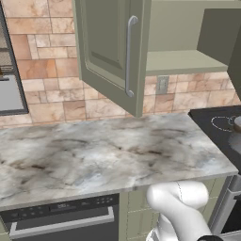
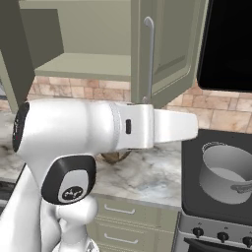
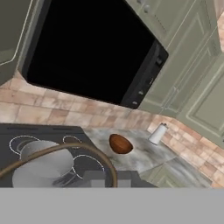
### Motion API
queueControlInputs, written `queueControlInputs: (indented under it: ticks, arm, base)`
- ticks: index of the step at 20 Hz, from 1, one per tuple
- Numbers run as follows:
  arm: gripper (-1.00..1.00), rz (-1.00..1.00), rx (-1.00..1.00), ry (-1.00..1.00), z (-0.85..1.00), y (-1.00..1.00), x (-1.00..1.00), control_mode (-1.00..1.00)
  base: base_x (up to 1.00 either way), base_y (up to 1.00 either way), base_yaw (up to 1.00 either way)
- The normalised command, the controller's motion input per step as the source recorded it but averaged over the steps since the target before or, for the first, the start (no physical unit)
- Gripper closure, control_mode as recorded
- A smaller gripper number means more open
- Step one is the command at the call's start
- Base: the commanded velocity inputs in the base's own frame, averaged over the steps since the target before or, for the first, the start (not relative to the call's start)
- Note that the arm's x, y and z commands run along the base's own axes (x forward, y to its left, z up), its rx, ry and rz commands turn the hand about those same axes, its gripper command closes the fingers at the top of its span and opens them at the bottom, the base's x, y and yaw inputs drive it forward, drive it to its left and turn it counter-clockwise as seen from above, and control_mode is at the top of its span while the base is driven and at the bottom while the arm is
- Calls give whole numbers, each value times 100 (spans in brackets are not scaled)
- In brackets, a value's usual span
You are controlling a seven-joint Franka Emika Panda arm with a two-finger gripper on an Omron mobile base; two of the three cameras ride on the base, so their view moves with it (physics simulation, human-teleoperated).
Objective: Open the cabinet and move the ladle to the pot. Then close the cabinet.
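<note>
Gripper fingers [image 3: 97, 178] stand almost shut on the ladle [image 3: 61, 151], whose thin curved handle arcs across the bottom of the hand view above the pot [image 3: 43, 168] and the dark stove [image 3: 17, 131]. Going left to right in the right base view: the cabinet [image 2: 83, 64] hangs open with a bare shelf (both doors swung wide), the marble counter [image 2: 147, 177] runs beneath it, then the pot sits on the stove at the counter's right edge.
</note>
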Motion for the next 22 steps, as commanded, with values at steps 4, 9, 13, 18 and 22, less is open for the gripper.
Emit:
queueControlInputs:
  ticks: [4, 9, 13, 18, 22]
  arm:
    - [100, -17, 0, 0, 0, -48, -7, -100]
    - [100, -9, 1, 0, 0, -44, 0, -100]
    - [100, -3, 3, 0, -12, -43, 0, -100]
    - [100, -2, 5, -5, -23, -35, 0, -100]
    - [100, -1, 11, -7, -26, -13, 0, -100]
  base:
    - [0, 0, 0]
    - [0, 0, 0]
    - [0, 0, 0]
    - [0, 0, 0]
    - [0, 0, 0]
